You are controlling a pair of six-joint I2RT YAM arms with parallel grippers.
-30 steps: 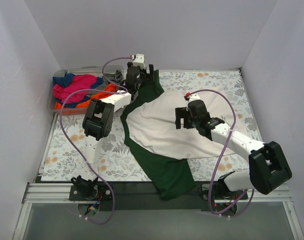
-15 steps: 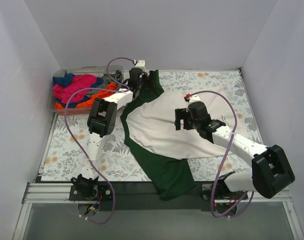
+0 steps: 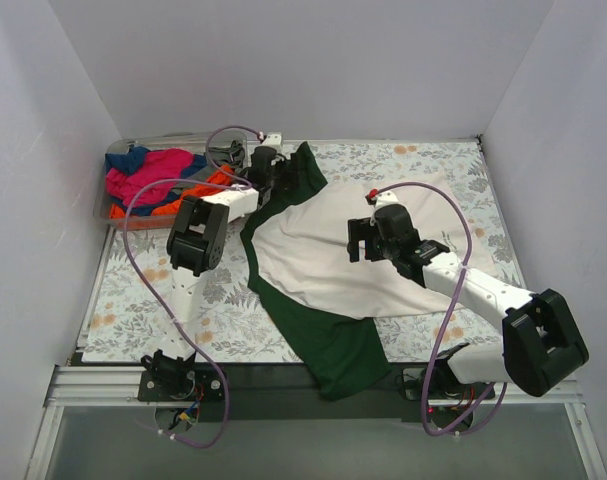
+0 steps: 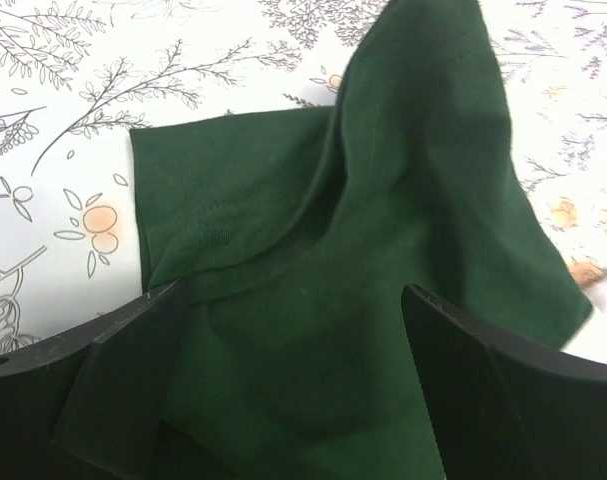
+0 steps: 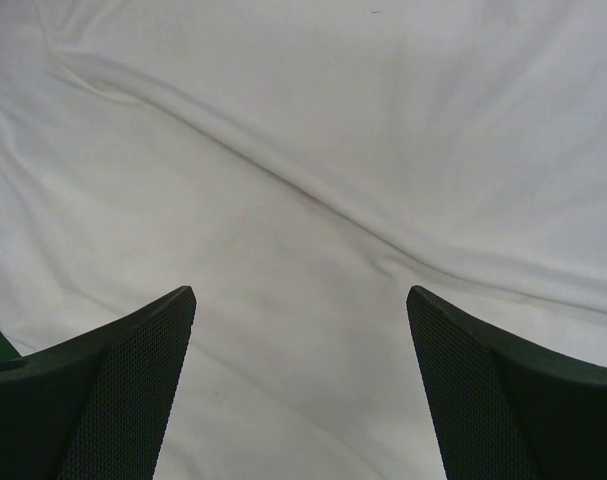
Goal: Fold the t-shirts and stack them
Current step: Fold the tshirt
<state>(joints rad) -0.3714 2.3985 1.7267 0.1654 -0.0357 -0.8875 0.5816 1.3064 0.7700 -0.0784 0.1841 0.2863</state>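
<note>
A large cream t-shirt with dark green sleeves lies spread on the table's middle. One green sleeve hangs over the near edge. The other green sleeve lies rumpled at the back. My left gripper is open, low over that far sleeve, with green cloth between the jaws. My right gripper is open over the cream body; the right wrist view shows only wrinkled cream cloth between its fingers. Magenta, orange and blue tees lie piled at the far left.
The clear plastic bin holding the coloured tees stands at the far left corner. The table has a floral cover. White walls close the left, back and right sides. Purple cables loop off both arms.
My left gripper has moved down over the far green sleeve, whose tip now shows beyond it. My right gripper has stayed still over the cream body.
</note>
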